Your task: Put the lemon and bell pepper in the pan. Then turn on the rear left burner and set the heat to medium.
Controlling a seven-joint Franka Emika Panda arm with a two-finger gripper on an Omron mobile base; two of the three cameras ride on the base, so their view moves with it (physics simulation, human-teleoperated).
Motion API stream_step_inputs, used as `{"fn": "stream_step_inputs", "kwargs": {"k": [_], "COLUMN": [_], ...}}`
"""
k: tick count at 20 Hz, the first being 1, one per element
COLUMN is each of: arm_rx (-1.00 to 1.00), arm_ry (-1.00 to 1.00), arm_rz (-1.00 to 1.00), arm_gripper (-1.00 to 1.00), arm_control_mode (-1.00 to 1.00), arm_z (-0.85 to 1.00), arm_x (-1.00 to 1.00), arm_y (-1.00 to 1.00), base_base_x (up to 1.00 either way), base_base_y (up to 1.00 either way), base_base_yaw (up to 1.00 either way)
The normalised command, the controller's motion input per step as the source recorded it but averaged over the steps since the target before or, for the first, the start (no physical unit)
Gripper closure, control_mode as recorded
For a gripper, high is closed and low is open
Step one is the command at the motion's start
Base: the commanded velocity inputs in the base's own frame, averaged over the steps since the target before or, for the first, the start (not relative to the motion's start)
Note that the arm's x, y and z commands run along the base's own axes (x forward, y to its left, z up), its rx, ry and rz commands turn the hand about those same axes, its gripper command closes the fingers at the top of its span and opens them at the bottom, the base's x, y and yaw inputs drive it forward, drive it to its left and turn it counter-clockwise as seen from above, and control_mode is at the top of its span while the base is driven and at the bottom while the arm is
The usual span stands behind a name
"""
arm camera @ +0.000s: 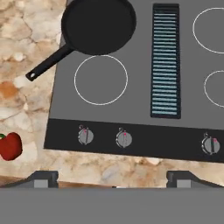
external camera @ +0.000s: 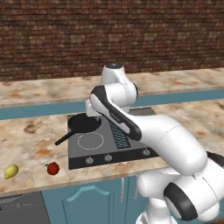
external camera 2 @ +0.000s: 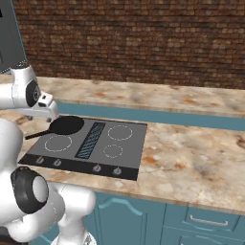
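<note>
The black pan (arm camera: 98, 25) sits empty on the rear left of the dark cooktop (arm camera: 140, 87), its handle pointing out to the front left; it covers the rear left burner. The pan (external camera: 84, 124) also shows beside my arm. On the counter left of the cooktop lie the red bell pepper (external camera: 53, 168) and, further left, the yellow-green lemon (external camera: 11, 171). The bell pepper (arm camera: 9, 145) is at the left edge of the hand view. My gripper (arm camera: 113, 181) hangs above the cooktop's front edge, open, with nothing between its fingers.
A row of knobs (arm camera: 124, 139) runs along the cooktop's front strip. A white burner ring (arm camera: 100, 79) lies in front of the pan, a vent grille (arm camera: 165, 61) runs down the middle, and two more rings are on the right. A brick wall stands behind the counter (external camera 2: 191, 158).
</note>
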Motion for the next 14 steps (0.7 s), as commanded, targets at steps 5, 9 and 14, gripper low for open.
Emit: {"fn": "stream_step_inputs", "kwargs": {"k": [5, 9, 14], "arm_rx": [-0.02, -0.04, -0.03], "arm_ry": [0.12, 0.14, 0.12], "arm_rz": [0.15, 0.24, 0.25], "arm_gripper": [-1.00, -1.00, -1.00], "arm_control_mode": [-1.00, -1.00, -1.00], "arm_z": [-0.27, -0.24, -0.35], "arm_x": [-0.29, -0.37, -0.34], "arm_y": [1.00, 0.96, 0.95], "base_base_x": [0.00, 0.00, 0.00], "base_base_y": [0.00, 0.00, 0.00], "base_base_yaw": [0.00, 0.00, 0.00]}}
